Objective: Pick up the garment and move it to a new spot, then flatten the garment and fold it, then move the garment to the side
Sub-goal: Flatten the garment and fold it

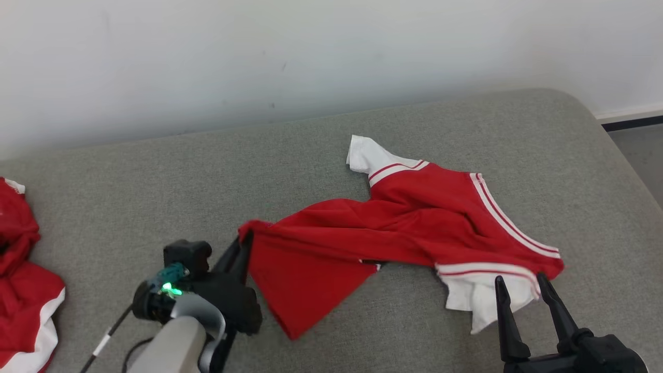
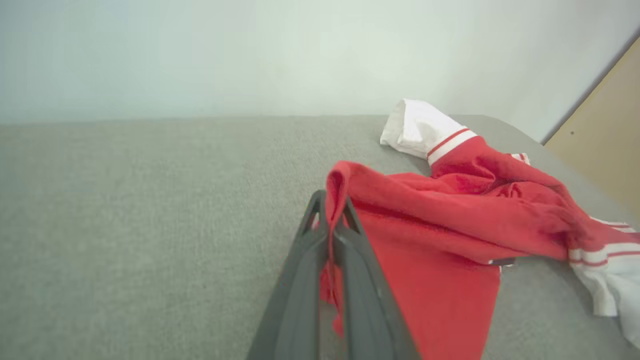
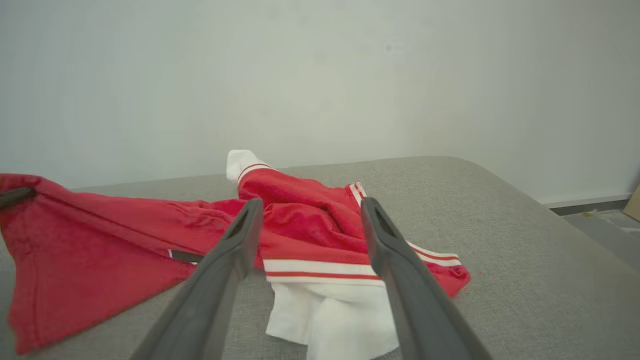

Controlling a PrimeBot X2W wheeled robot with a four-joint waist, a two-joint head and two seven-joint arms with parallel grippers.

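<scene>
Left claw [image 1: 243, 247] pinching red garment [image 1: 393, 223], lifted corner

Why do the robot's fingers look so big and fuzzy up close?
Left wrist view: the left gripper, shut on the garment, sits right by the wide lens, so it looks huge and soft. Right wrist view: the open right gripper likewise. Head view: sharper, even light, faint shadows.

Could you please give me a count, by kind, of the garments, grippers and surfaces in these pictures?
Red-and-white garments: 2, the middle garment and the left-edge garment
Grippers: 2, the left gripper shut on the middle garment, the right gripper open
Grey cushioned surface: 1
Total: 5
</scene>
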